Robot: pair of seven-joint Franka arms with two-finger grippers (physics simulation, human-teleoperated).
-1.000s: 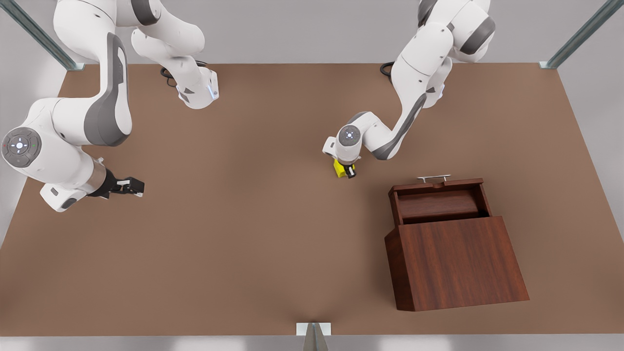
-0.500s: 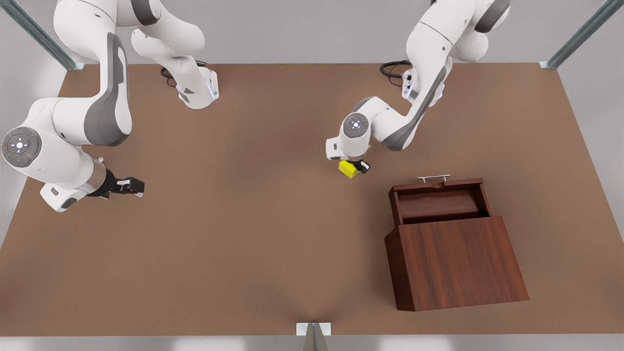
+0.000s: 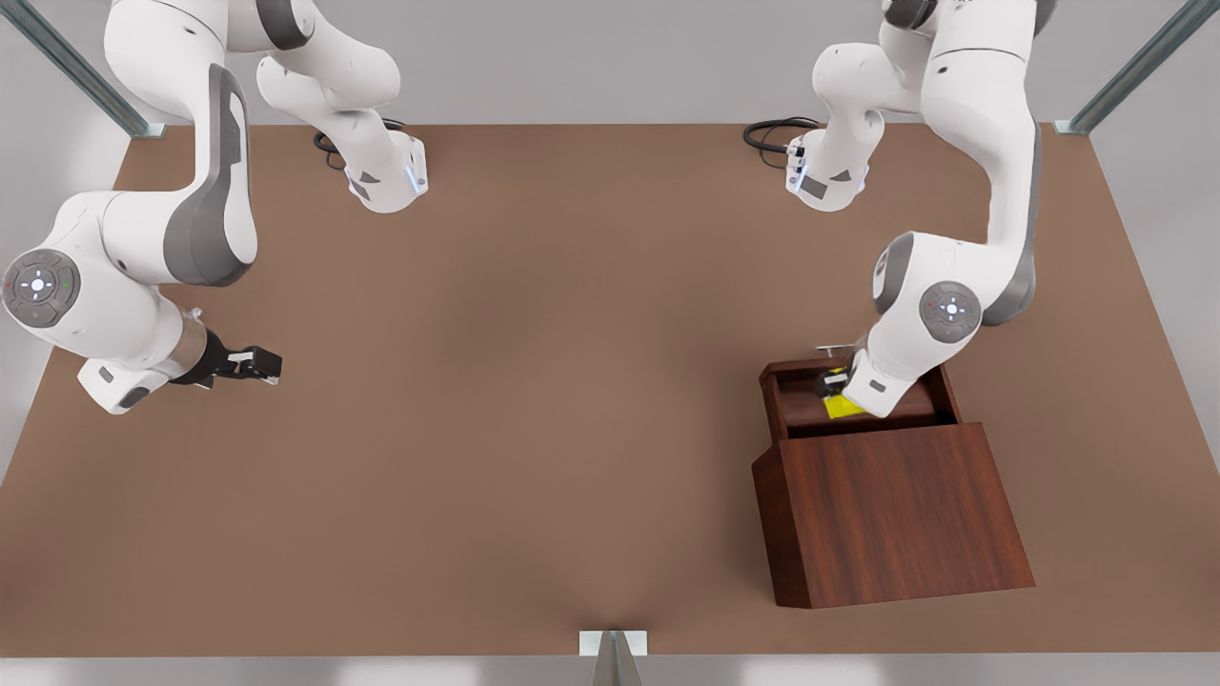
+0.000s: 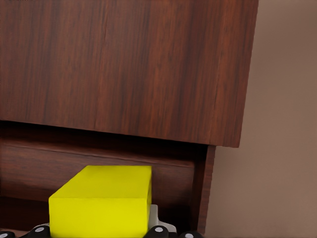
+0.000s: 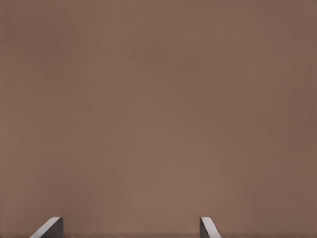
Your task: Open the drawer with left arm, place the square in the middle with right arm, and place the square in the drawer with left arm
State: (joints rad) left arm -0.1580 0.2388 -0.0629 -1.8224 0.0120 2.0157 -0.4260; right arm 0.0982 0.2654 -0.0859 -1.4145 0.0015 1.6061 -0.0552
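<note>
Left gripper [image 3: 831, 383] jaws clamp the glossy yellow square [image 3: 843, 406] inside the grained-wood drawer [image 3: 944, 393]; right gripper [image 3: 270, 364] jaws parted.

1. The left gripper [image 3: 832, 383], seen a second ago over the open tabletop [image 3: 534, 400] near the middle, is now hanging over the pulled-out drawer [image 3: 786, 405] on the front view's right.
2. The square [image 3: 843, 407] is travelling with it: earlier it was above bare table, and now it is showing yellow inside the drawer's outline, clamped between the fingers [image 4: 157, 229].
3. The left arm [image 3: 953, 286] is folding differently, its elbow swinging from beside the base out toward the table's right edge.
</note>
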